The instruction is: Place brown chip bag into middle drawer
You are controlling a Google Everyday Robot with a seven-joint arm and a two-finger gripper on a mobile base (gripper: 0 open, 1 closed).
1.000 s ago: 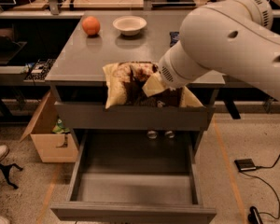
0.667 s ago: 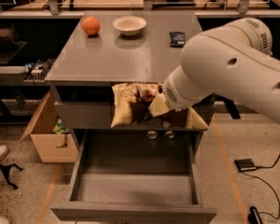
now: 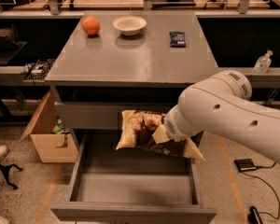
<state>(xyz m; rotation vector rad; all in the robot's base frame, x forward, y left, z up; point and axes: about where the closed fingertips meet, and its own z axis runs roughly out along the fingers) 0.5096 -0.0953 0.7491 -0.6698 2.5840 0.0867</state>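
The gripper [image 3: 166, 131] sits at the end of the big white arm [image 3: 233, 120], tucked behind the wrist, so I cannot tell how it is closed. The brown chip bag [image 3: 142, 133] hangs there in the air with nothing under it, so I take it the arm is carrying it. The bag is tilted, its right end lower, in front of the upper drawer front [image 3: 86, 115] and above the back half of the middle drawer [image 3: 130, 213], which is pulled well out. That suits a drop or lowering into the tray. Two round, shiny things lie at the back of the drawer. On the worktop [image 3: 130, 62], well apart, are an orange [image 3: 91, 25], a white bowl [image 3: 129, 24] and a small dark blue packet [image 3: 177, 38]. A cardboard box [image 3: 44, 136] stands to the cabinet's left.
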